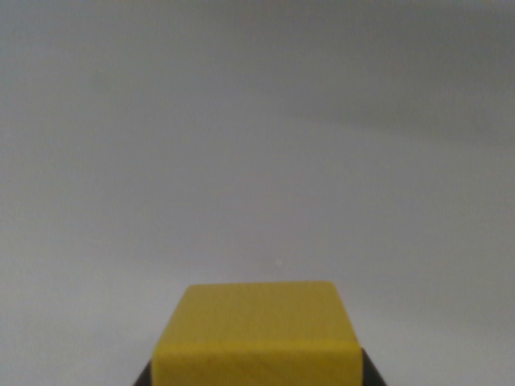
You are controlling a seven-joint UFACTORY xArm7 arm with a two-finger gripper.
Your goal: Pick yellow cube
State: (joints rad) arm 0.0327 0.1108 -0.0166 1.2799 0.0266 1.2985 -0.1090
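A yellow cube (257, 330) fills the bottom centre of the wrist view, its top face and near face showing. My gripper (256, 379) holds it from both sides. One dark fingertip (145, 378) presses against the cube's left edge and the other against its right edge, with no gap showing on either side. Most of each finger is cut off by the bottom of the picture. The underside of the cube is hidden.
A plain, blurred grey surface (257, 145) takes up everything beyond the cube, with one tiny pale speck (278, 261) on it. No other objects or edges show.
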